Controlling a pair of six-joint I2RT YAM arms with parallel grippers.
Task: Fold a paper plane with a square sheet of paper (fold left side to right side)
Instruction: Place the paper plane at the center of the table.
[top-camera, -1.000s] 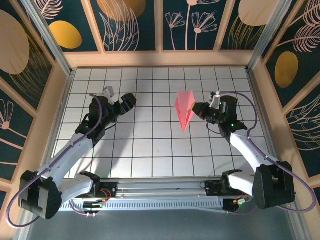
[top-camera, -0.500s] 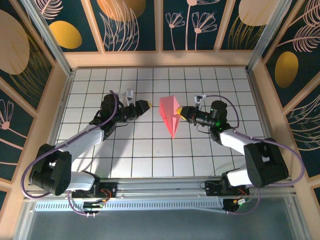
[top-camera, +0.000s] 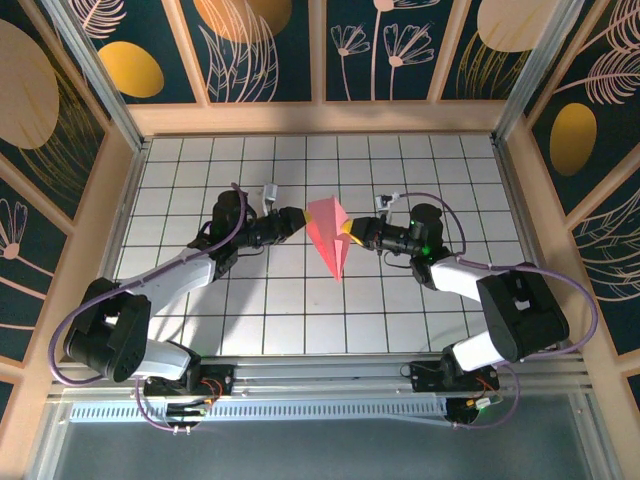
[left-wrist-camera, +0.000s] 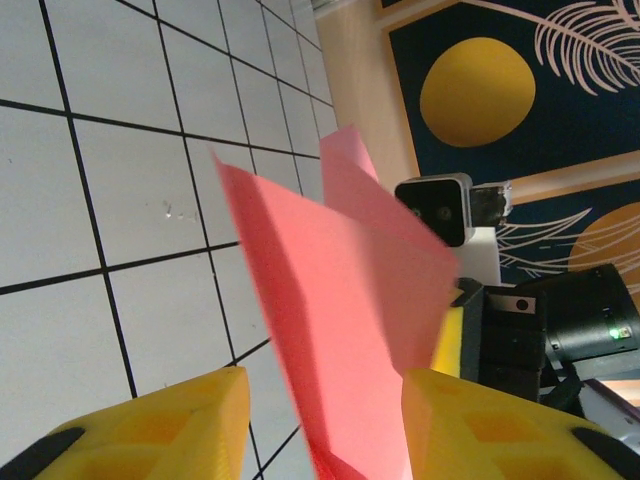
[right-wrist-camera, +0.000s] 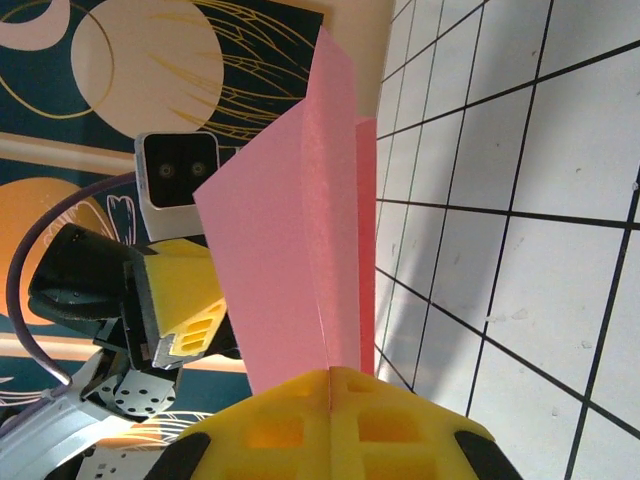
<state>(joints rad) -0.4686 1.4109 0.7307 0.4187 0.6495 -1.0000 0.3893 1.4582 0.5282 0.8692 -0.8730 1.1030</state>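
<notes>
Pink paper plane (top-camera: 328, 238) mid-table, nose pointing toward the arm bases. R gripper (top-camera: 349, 231) pinches its right side. L gripper (top-camera: 299, 217) sits just at its left edge, contact unclear. White tiled table (top-camera: 300, 330) below.

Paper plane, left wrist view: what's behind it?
Behind the paper plane, the right gripper and its white camera show past the edge; the pinch point itself is covered.
</notes>
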